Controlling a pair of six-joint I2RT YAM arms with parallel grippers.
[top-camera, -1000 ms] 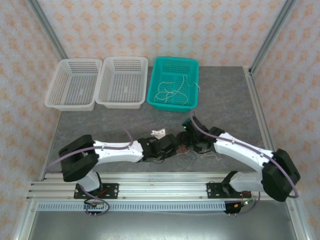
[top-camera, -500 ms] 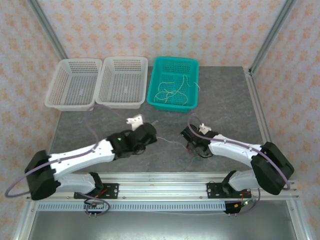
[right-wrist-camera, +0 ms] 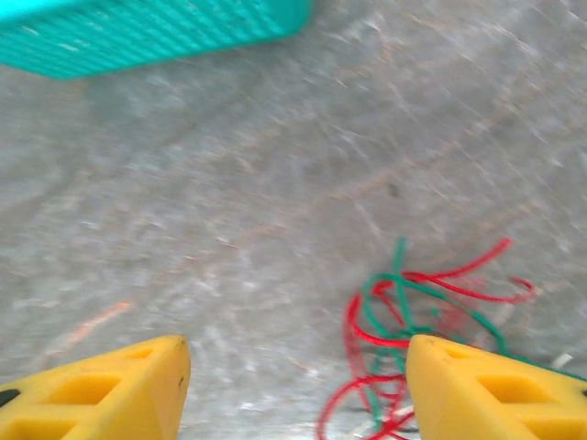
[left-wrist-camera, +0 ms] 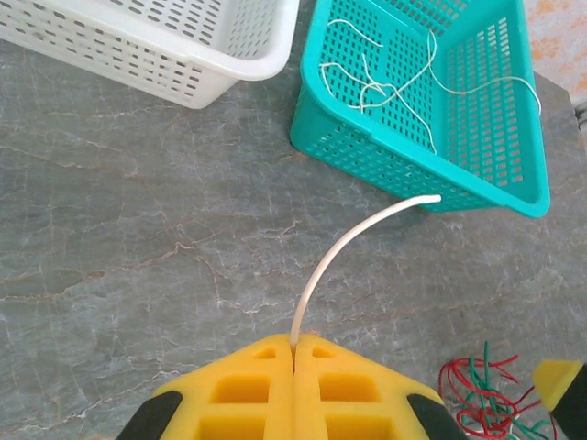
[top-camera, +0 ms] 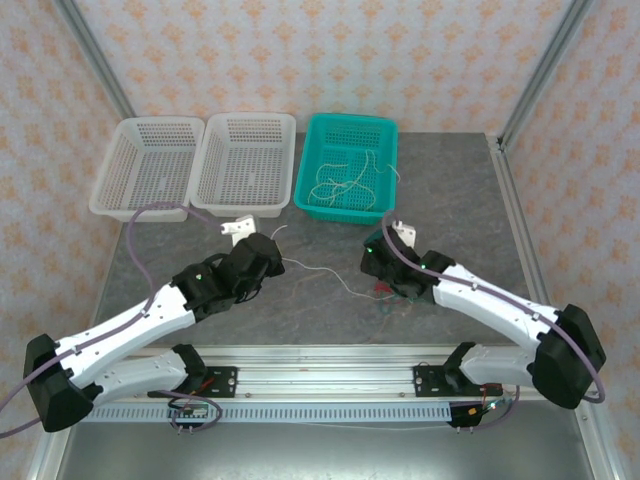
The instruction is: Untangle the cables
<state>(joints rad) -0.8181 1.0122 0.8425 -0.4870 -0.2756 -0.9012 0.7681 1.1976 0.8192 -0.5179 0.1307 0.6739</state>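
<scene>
Left fingers (left-wrist-camera: 240, 392) on one cable (left-wrist-camera: 337, 249) (three baskets (top-camera: 243, 208))

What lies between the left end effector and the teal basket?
In the left wrist view, one cream cable arcs from the shut left end effector toward the teal basket, over otherwise bare grey table.

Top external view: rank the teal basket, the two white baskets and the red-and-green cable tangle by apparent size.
1. Teal basket, left white basket and right white basket: too alike to rank.
2. Red-and-green cable tangle: far smaller.
</scene>
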